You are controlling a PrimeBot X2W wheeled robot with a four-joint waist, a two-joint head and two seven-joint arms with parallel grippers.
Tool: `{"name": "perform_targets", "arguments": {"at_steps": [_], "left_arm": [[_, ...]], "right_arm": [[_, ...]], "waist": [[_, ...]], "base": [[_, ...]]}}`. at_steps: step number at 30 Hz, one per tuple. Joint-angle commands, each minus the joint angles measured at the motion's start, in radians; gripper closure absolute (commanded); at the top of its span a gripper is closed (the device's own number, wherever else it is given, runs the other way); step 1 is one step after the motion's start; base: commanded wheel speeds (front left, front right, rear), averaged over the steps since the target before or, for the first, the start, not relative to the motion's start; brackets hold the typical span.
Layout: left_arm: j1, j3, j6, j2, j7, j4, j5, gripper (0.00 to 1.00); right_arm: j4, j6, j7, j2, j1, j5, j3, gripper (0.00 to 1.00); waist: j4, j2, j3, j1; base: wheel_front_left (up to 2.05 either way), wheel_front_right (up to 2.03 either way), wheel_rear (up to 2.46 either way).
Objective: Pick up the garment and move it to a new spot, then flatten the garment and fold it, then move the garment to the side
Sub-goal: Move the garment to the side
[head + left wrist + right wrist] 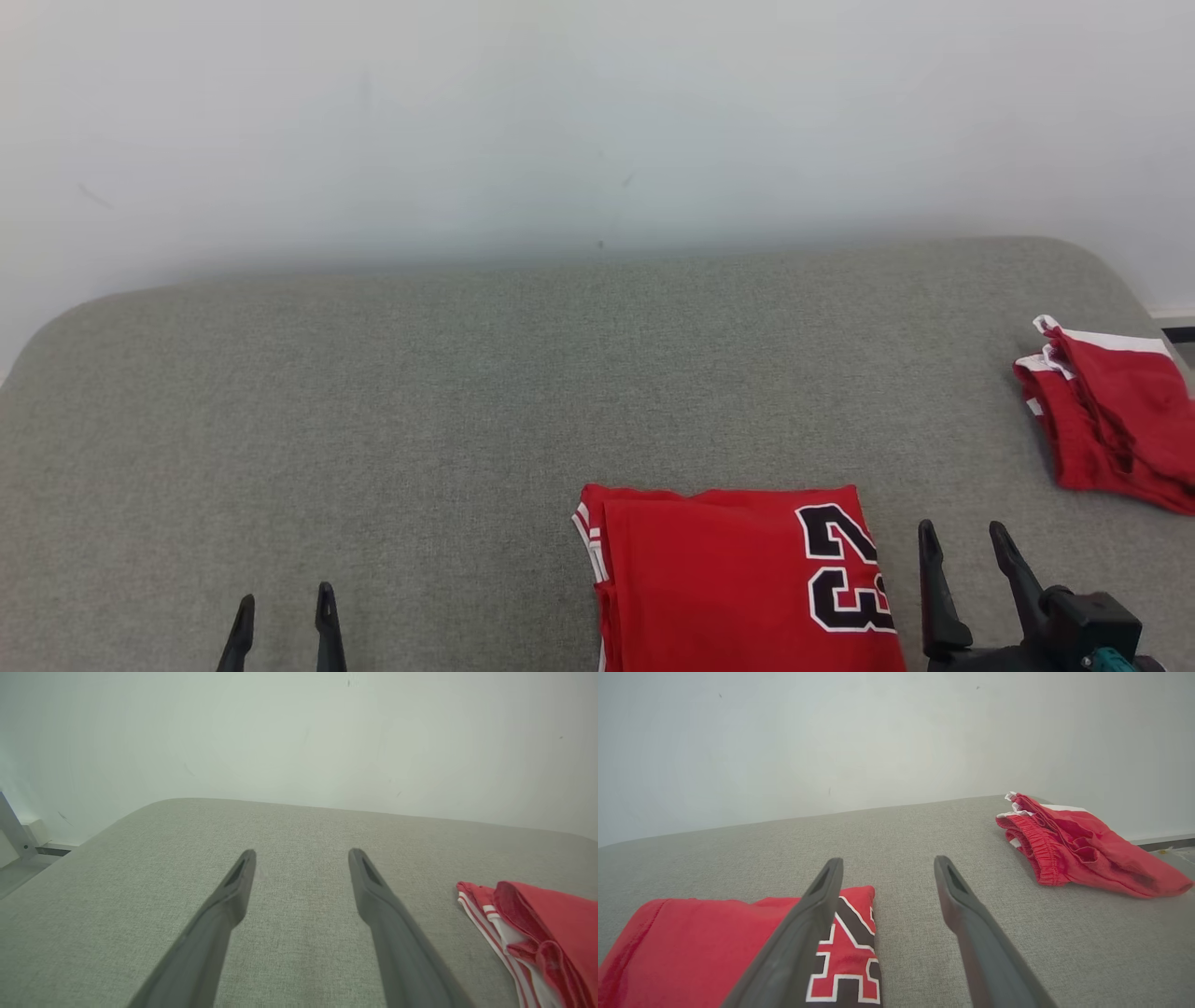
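Right hand (962, 530) beside flat, square-folded red jersey (709, 579)

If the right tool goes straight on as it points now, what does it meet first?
Probably nothing near: the right tool points over bare cushion toward the wall. The shorts lie to its right, the jersey to its left.
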Motion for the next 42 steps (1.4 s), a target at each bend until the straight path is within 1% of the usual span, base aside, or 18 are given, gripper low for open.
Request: {"name": "perform_targets", "arguments": {"at_steps": [1,7,23,27,28,29,31,34,36,38,40,42], "left_arm": [[0.014,0.008,0.003,-0.001,-0.002,0.006,-0.010,0.00],[0.017,0.020,-0.006,-0.001,-0.003,0.020,-0.021,0.00],[0.014,0.035,-0.020,-0.001,-0.002,0.040,-0.013,0.00],[0.007,0.034,-0.024,-0.001,-0.003,0.044,-0.014,0.00],[0.008,0.033,-0.024,-0.001,-0.003,0.044,-0.015,0.00],[0.009,0.032,-0.023,-0.001,-0.002,0.045,-0.014,0.00],[0.004,0.030,-0.022,-0.001,-0.003,0.045,-0.015,0.00],[-0.004,0.023,-0.025,-0.001,-0.002,0.046,-0.013,0.00],[-0.010,0.020,-0.027,-0.001,-0.003,0.041,-0.012,0.00],[-0.016,0.017,-0.028,-0.001,-0.003,0.037,-0.011,0.00],[-0.020,0.015,-0.031,-0.001,-0.002,0.035,-0.010,0.00],[-0.027,0.012,-0.032,-0.001,-0.002,0.034,-0.009,0.00]], "right_arm": [[0.004,-0.003,-0.005,0.001,-0.001,0.013,0.007,0.00],[0.009,-0.003,0.002,0.001,-0.006,0.028,0.024,0.00],[0.024,-0.003,0.002,0.001,-0.015,0.057,0.010,0.00],[0.017,-0.003,0.049,0.002,-0.018,0.069,0.025,0.00],[0.014,-0.003,0.079,0.000,-0.022,0.082,0.013,0.00],[0.006,-0.003,0.171,0.000,-0.031,0.124,-0.001,0.00],[-0.011,-0.003,0.300,0.002,-0.042,0.136,-0.010,0.00],[-0.069,-0.003,0.509,0.000,-0.059,0.113,-0.042,0.00],[-0.111,-0.003,0.633,0.000,-0.068,0.119,-0.067,0.00],[-0.146,-0.003,0.755,0.002,-0.067,0.097,-0.076,0.00],[-0.181,-0.003,0.864,-0.003,-0.068,0.087,-0.069,0.00],[-0.208,-0.003,0.943,-0.014,-0.071,0.078,-0.063,0.00]], "waist": [[-0.011,0.0000,-0.009,0.0001],[-0.018,0.0000,-0.012,0.0001],[-0.012,0.0000,0.000,0.0001],[-0.006,0.0000,0.006,0.0001],[-0.005,0.0000,0.008,0.0001],[-0.003,0.0000,0.011,0.0001],[-0.001,0.0000,0.017,0.0001],[0.009,0.0000,0.025,0.0001],[0.016,0.0000,0.032,0.0001],[0.023,0.0000,0.044,0.0001],[0.032,0.0000,0.058,0.0001],[0.040,0.0000,0.075,0.0001]], "base": [[0.00,0.00,0.00],[0.00,0.00,0.00],[0.00,0.00,0.00],[0.00,0.00,0.00],[0.00,0.00,0.00],[0.00,0.00,0.00],[0.00,0.00,0.00],[0.00,0.00,0.00],[0.00,0.00,0.00],[0.00,0.00,0.00],[0.00,0.00,0.00],[0.00,0.00,0.00]]}}
